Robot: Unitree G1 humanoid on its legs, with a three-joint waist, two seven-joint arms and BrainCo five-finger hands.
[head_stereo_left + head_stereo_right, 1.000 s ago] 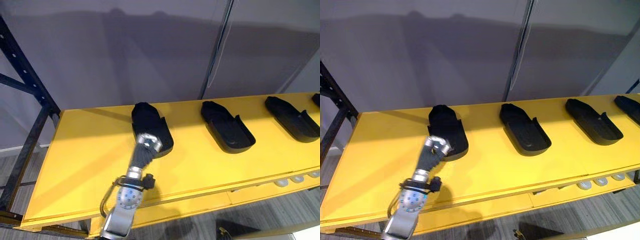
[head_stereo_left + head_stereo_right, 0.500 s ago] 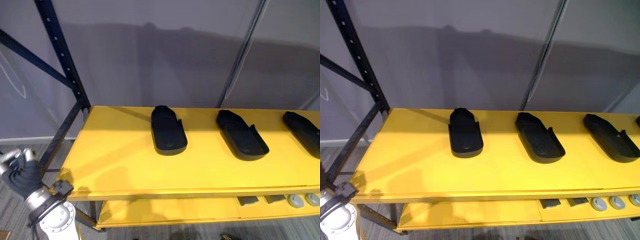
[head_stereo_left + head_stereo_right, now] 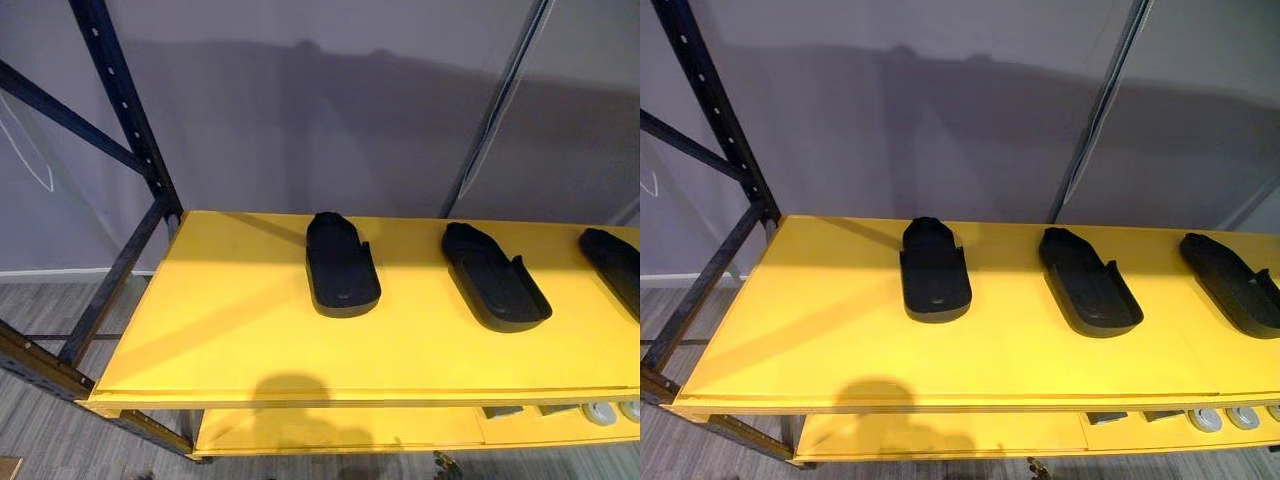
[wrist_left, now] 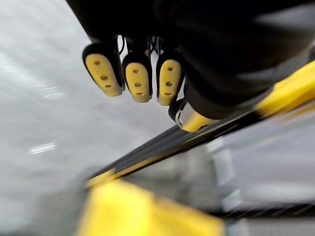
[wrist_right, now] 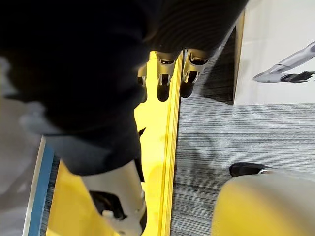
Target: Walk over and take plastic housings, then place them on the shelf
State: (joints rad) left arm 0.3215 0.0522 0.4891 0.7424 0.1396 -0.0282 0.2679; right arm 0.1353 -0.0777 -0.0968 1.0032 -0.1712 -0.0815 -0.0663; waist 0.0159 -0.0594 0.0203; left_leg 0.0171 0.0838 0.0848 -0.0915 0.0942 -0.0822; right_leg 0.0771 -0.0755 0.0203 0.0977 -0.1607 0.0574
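Three black plastic housings lie in a row on the yellow shelf board: the leftmost housing, the middle housing and the right housing at the view's edge. All rest flat and apart from each other. My left hand shows in its wrist view with relaxed fingers holding nothing, above a yellow and dark shelf edge. My right hand hangs with relaxed fingers and holds nothing, next to a yellow shelf edge.
A dark blue rack upright with a diagonal brace stands at the shelf's left end. A grey pole runs up the wall behind. A lower yellow shelf carries small round parts at the right. Grey floor lies below.
My left hand came off the leftmost housing, drew back down to the lower left and left the eye views. The housing stays on the shelf. The camera has pulled back and shifted.
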